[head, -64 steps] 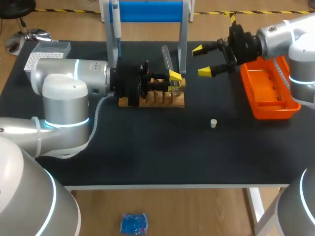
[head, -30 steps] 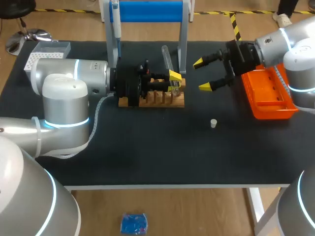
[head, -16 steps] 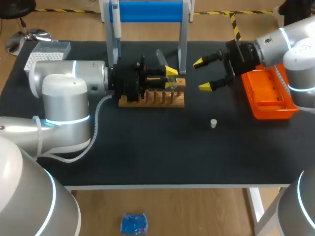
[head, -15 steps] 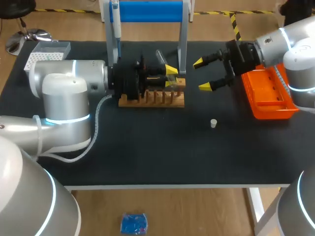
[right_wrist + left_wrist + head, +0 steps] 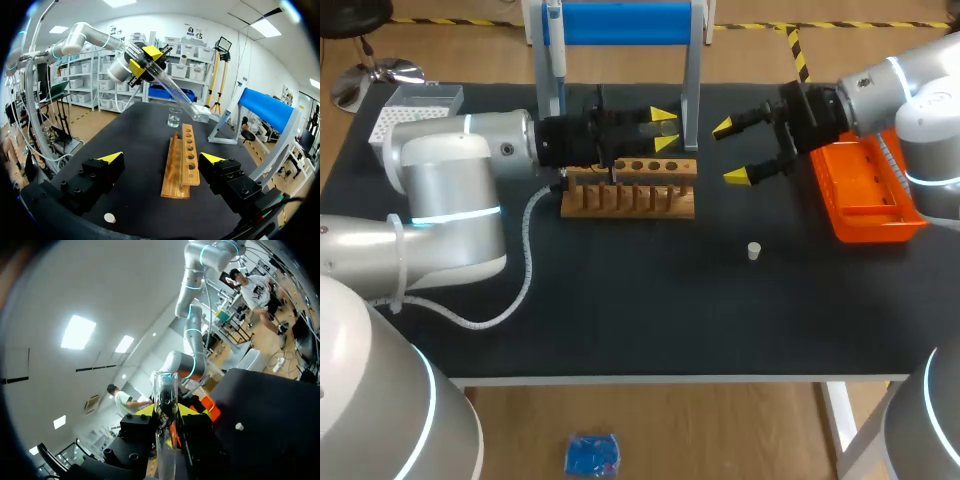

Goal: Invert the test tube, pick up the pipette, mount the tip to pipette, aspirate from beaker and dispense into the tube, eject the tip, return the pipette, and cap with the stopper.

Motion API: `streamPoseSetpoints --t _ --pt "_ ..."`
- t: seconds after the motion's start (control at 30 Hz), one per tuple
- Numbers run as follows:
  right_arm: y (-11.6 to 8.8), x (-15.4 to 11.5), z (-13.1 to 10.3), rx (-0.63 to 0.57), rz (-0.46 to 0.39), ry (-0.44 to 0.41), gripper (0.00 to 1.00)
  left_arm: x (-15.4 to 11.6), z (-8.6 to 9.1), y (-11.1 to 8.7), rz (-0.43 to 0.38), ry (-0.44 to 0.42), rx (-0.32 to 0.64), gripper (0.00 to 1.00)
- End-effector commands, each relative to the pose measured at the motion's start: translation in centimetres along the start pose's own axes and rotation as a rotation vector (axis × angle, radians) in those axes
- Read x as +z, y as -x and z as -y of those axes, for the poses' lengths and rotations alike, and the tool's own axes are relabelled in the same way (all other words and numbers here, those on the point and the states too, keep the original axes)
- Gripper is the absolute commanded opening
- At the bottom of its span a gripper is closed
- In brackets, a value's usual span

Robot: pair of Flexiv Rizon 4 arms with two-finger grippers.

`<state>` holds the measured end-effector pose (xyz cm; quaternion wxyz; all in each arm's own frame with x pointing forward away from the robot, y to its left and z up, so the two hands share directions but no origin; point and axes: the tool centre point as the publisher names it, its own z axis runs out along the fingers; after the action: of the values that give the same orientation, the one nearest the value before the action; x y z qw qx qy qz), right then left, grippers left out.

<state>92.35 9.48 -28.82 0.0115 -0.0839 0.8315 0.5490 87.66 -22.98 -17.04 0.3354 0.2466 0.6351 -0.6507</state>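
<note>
**Grip state.** The left gripper (image 5: pixel 664 129) was closed on the test tube (image 5: pixel 170 86). It held the tube tilted in the air above the wooden rack (image 5: pixel 630 188), clear of the rack's holes. The right gripper (image 5: pixel 730 152) hung off the rack's right end, fingers spread and nothing between them.

**Risks noted.**
- The smooth glass could slip or rotate in the grip during inversion.
- A low swing could strike the rack's top.
- The stopper (image 5: pixel 754 250) lay loose on the table near the rack's right end, where a passing arm could knock it away.
</note>
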Motion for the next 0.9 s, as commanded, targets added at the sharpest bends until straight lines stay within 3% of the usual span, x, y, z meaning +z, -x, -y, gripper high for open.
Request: streamPoseSetpoints --t 0.03,0.73,0.9 --pt "0.03 -0.08 0.06 0.000 -0.002 0.000 1.00 -0.41 0.03 1.12 -0.006 0.028 -0.076 0.00" --pt "0.03 -0.08 0.06 0.000 -0.002 0.000 1.00 -0.41 0.03 1.12 -0.006 0.028 -0.076 0.00" --pt "0.03 -0.08 0.06 0.000 -0.002 0.000 1.00 -0.90 -0.95 1.75 0.020 0.100 -0.193 0.00"
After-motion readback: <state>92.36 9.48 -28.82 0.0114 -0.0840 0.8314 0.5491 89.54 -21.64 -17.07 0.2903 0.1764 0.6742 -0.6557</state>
